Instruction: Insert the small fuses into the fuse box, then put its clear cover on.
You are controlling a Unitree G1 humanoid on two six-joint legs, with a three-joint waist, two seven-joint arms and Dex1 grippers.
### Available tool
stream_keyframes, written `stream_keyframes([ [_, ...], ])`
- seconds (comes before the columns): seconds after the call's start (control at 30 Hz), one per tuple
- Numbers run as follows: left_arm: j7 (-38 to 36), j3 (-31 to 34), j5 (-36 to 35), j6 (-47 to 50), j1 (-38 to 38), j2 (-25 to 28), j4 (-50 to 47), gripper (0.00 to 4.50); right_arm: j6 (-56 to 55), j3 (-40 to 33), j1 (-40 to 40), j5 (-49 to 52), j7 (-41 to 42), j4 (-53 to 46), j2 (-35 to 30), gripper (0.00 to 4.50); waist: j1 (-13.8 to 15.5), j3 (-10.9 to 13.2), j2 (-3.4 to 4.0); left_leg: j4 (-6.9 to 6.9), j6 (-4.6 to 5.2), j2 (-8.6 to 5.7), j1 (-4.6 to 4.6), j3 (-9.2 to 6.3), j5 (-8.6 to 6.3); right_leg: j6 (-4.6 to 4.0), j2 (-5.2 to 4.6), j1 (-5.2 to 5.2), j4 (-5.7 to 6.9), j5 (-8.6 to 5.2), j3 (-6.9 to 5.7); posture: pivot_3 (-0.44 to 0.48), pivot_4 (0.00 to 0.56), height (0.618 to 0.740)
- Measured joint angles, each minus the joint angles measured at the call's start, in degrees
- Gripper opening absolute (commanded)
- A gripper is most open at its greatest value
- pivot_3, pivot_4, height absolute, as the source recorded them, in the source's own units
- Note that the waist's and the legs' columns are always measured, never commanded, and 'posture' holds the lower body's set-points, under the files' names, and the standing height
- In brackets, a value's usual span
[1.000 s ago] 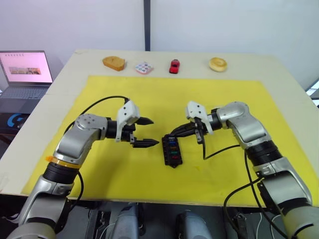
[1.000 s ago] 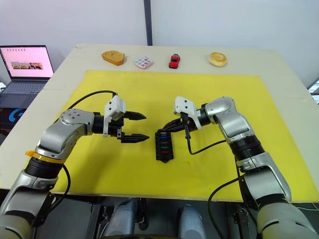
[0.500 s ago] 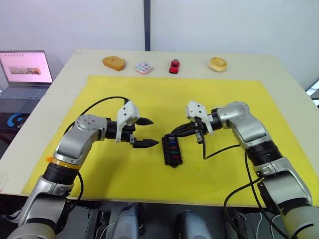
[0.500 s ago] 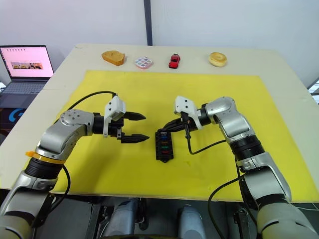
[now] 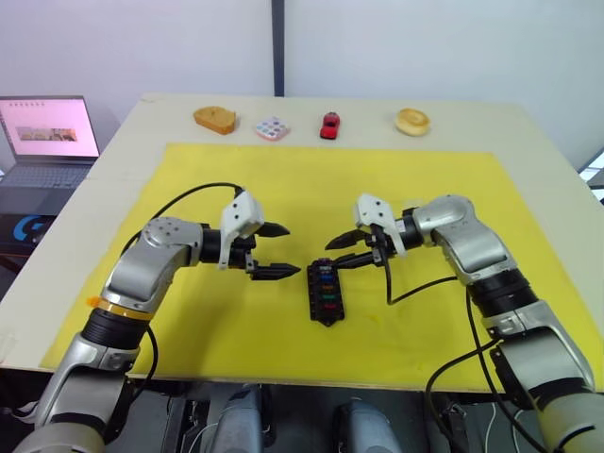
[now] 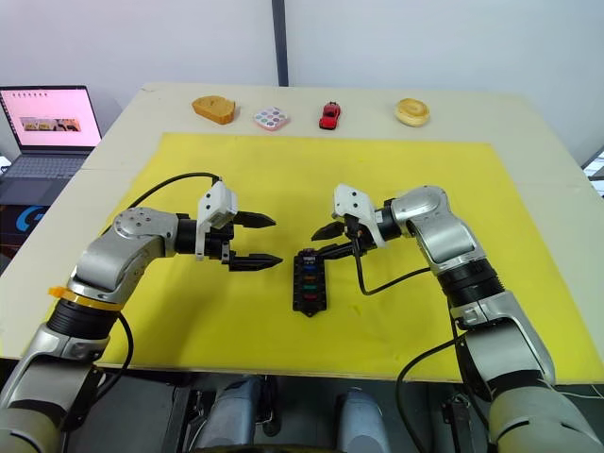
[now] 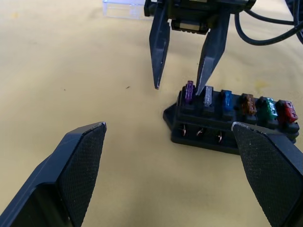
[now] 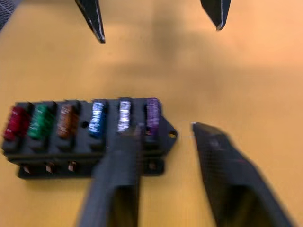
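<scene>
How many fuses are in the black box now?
6, all in one row along the fuse box: purple, grey, blue, amber, green, red.

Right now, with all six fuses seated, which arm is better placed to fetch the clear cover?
Right. The clear cover lies beyond the right end effector, which is open and empty; the left end effector, also open, would have to cross the fuse box.
</scene>
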Motion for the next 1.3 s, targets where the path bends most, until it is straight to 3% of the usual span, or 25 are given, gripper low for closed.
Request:
stream_keyframes([
  [0.73,-0.99,0.11,0.05,-1.92,-0.55,0.53,3.74,4.50,4.21,-3.08,-1.04,2.60,0.07,-1.58,-2.56,1.65,0.01,0.00,0.00,0.00,0.00,0.00,0.00,0.01,0.00,0.00,0.00,-0.01,0.00,0.00,0.00,0.000,0.150,0.740],
  [0.9,-1.20,0.16,0.09,-2.41,-0.56,1.32,4.02,4.50,7.81,-5.44,-1.04,5.76,-1.28,-3.57,-1.61,0.09,0.03,0.00,0.00,0.00,0.00,0.00,-0.01,-0.01,0.00,0.00,0.00,-0.01,0.00,0.00,0.00,0.000,0.150,0.740],
  [1.3,-1.15,0.14,0.64,-3.32,-0.47,1.97,4.01,4.50,7.25,-3.42,2.82,6.12,-3.95,-6.66,0.63,0.09,0.07,0.00,0.00,0.00,0.00,0.00,-0.01,0.03,0.00,0.00,0.00,-0.01,0.00,0.00,0.00,0.000,0.150,0.740],
])
